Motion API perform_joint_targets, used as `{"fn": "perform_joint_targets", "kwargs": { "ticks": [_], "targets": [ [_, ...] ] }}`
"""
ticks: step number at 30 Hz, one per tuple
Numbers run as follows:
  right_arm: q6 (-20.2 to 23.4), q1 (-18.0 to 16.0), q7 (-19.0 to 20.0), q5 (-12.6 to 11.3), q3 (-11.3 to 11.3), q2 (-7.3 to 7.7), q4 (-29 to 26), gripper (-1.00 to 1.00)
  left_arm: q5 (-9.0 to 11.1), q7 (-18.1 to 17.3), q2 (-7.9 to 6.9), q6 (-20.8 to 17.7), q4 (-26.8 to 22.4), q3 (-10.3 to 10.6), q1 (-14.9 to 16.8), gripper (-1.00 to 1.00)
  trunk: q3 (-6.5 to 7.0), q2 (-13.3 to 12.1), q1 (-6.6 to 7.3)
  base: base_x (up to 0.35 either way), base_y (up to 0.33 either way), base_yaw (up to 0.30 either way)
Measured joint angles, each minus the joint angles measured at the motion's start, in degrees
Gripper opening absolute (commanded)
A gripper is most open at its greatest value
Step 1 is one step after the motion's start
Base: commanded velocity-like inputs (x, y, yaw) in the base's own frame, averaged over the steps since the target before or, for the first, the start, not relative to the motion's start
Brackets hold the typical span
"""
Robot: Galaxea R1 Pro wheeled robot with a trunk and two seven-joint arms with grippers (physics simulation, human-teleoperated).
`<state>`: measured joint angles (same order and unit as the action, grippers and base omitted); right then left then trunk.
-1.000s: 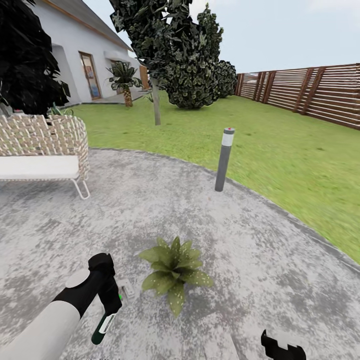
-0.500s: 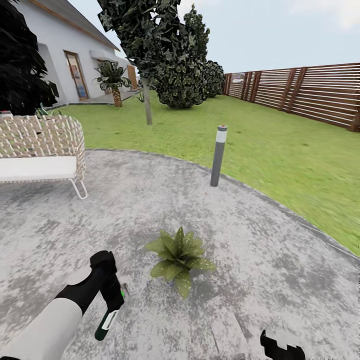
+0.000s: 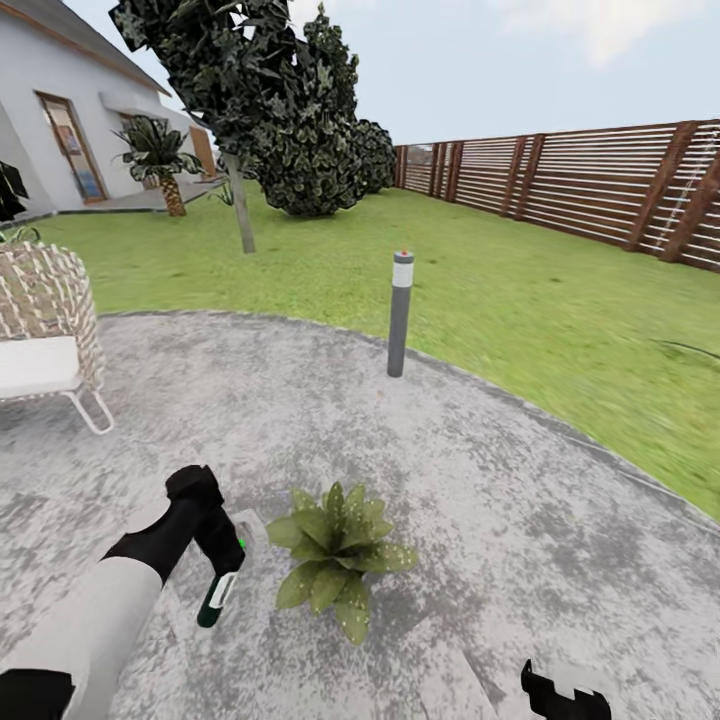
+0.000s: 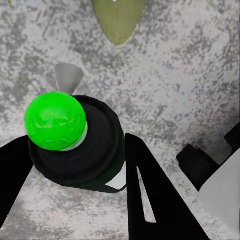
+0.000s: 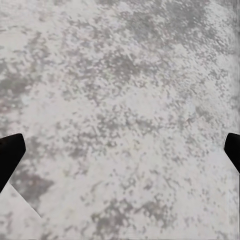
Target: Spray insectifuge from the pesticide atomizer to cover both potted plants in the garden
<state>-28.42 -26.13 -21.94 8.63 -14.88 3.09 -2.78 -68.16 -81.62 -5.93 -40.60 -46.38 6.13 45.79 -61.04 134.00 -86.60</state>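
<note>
Pinching 1 pesticide atomizer [image 3: 216,594], left end effector [image 3: 222,560] beside 1 potted plant [image 3: 335,556]; right end effector [image 5: 120,165] spread.

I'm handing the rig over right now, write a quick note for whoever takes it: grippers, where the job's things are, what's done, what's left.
Left gripper: shut on the pesticide atomizer, held just above the paved patio, close beside one potted plant.
Right gripper: open, holding nothing, low over the paving.
In the left wrist view the atomizer's green cap sits between the fingers, with a plant leaf just ahead.
Done: atomizer picked up and brought to this plant.
Left: I can't tell whether any spray has landed yet. Cover this plant fully, then find and cover the second one.
</note>
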Motion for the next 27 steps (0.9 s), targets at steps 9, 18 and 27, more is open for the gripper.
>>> {"fn": "perform_joint_targets", "kwargs": {
  "ticks": [9,18,27],
  "targets": [
    [-0.1,0.0,0.2,0.3,0.3,0.2,0.1,1.0,-12.1,-7.9,-0.95,1.6,0.6,-0.8,0.4,-1.0,-0.17,0.0,-0.04,0.072,0.0,-0.112],
    [0.0,0.0,0.2,0.3,0.4,0.34,0.1,1.0,-12.4,-7.9,-3.1,1.7,0.9,-0.7,0.1,-1.0,-0.17,0.0,-0.01,0.08,0.03,0.0],
    [0.0,0.0,0.2,0.3,0.4,0.26,0.1,1.0,-12.3,-7.9,-2.58,1.6,1.0,-0.9,-2.9,-1.0,-0.17,0.0,-0.04,0.09,0.002,0.0]
  ]
}}
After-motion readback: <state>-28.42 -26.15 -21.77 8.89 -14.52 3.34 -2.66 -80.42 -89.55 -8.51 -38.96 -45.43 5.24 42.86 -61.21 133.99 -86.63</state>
